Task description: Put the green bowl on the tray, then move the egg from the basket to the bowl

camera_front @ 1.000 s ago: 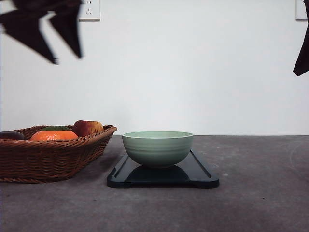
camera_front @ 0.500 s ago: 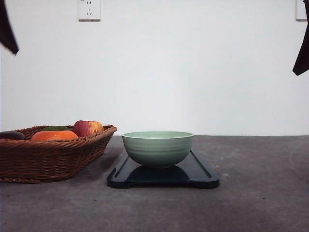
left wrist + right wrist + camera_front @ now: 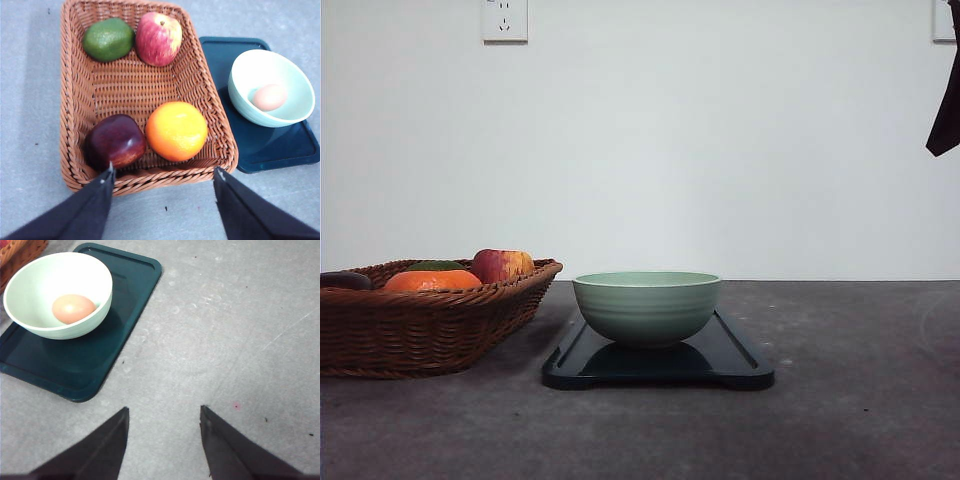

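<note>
Both claws we find spread apart with nothing between their dark fingers. We record the left gripper [image 3: 162, 177] held above the near rim of the wide brown woven wicker basket [image 3: 75, 100], its two fingertips well apart and touching nothing.

At the far left of the table sits the basket. In the left wrist view we count four pieces of fruit in it: a green rounded fruit [image 3: 108, 39] and a red-and-yellow apple [image 3: 159, 38] touching each other at one end, and a dark maroon apple [image 3: 115, 142] beside a bright orange [image 3: 176, 131] at the other. From the front the basket [image 3: 430, 325] shows the orange [image 3: 432, 281] and the red apple [image 3: 501, 265] above its braided rim.

Just right of the basket lies the flat dark navy rectangular tray [image 3: 730, 365] with rounded corners, on the grey table surface [image 3: 860, 400]. The pale sage-green round ceramic bowl [image 3: 647, 307] stands upright on it, toward the end nearer the basket [image 3: 300, 100]. A tan egg [image 3: 269, 97] rests inside the bowl, also seen in the right wrist view [image 3: 74, 309], where bowl [image 3: 30, 285] and tray [image 3: 130, 305] appear together.

We note the right gripper [image 3: 164, 415] over bare table, to the right of the tray. On the far white wall is a white socket [image 3: 505, 20].
</note>
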